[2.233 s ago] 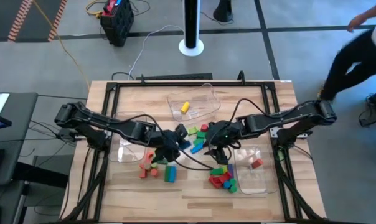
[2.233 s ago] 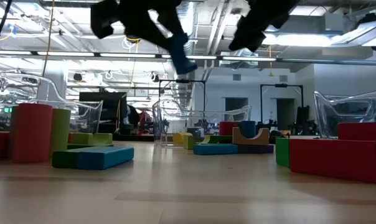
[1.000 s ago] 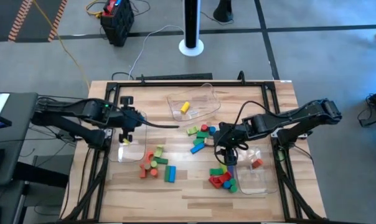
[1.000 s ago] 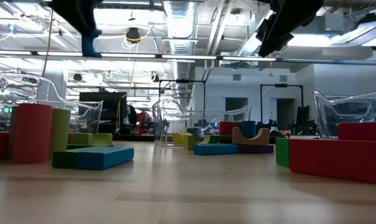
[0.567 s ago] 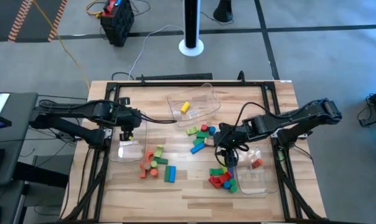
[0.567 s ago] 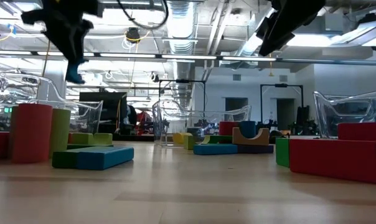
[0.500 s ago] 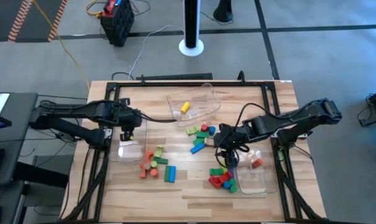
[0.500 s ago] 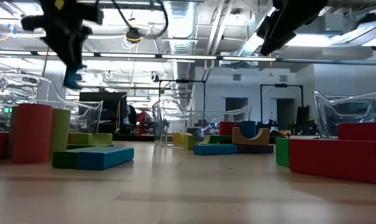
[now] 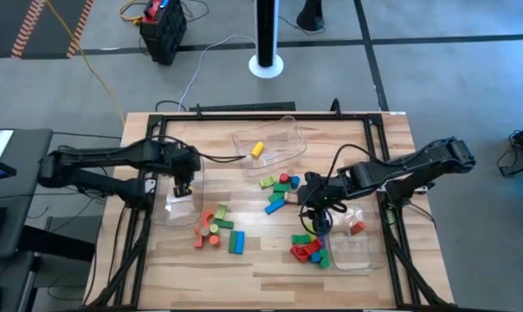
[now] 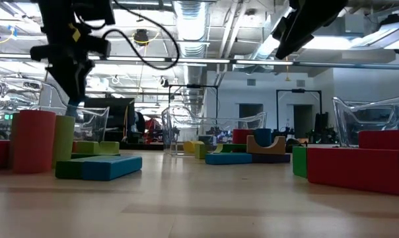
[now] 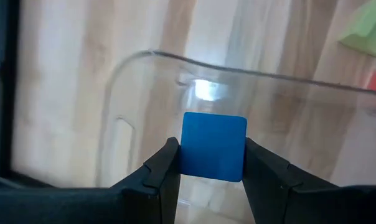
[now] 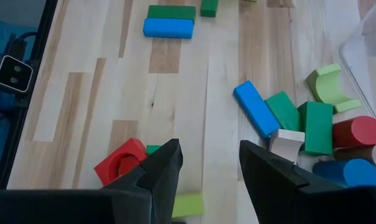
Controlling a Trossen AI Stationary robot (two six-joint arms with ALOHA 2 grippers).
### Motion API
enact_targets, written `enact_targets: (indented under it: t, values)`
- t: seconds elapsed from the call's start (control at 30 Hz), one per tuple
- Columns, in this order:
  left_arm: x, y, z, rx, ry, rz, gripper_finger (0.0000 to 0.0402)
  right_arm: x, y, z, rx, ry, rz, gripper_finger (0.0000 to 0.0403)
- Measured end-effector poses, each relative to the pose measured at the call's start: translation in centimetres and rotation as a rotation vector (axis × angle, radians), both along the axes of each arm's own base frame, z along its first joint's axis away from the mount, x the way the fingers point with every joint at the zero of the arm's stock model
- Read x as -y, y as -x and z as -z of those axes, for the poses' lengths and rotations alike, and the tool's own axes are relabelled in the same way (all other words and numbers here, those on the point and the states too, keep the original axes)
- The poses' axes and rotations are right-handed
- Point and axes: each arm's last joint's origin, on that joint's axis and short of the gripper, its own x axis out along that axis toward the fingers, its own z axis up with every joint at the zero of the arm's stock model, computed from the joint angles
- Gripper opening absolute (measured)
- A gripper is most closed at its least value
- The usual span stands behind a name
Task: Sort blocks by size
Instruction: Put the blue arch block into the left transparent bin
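Left wrist view: left claw point(image 11: 211, 177) clamps blue block point(image 11: 213, 146) over clear bin point(image 11: 144, 93); right claw point(image 12: 210, 165) parted, empty.

Left end effector point(image 11: 208, 163) lower, over bin point(image 11: 144, 112)

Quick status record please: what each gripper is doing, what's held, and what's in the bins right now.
left gripper: shut on blue cube, over the left bin
right gripper: open, holding nothing, above loose blocks mid-table
back bin: one yellow block
right bin: one red block
left bin contents: cannot tell
near pile: red, green and blue blocks beside the right bin
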Motion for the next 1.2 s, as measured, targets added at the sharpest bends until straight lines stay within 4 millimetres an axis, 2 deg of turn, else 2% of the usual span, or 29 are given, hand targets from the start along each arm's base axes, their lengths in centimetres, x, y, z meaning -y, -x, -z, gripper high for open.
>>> enact_targets:
  t: [0.2,0.4,1.2]
  values:
    - [-0.9,0.5,1.7,-0.023,0.033,-0.041,0.0139,0.0,0.0,0.0,0.001,0.000,0.000,0.0195]
    - [-1.4,0.4,2.7,0.023,0.083,-0.031,0.0159,0.0,0.0,0.0,0.002,0.002,-0.001,0.0195]
    - [-2.1,0.0,2.6,0.083,0.048,-0.044,0.0165,0.0,0.0,0.0,0.002,0.004,0.004,0.0195]
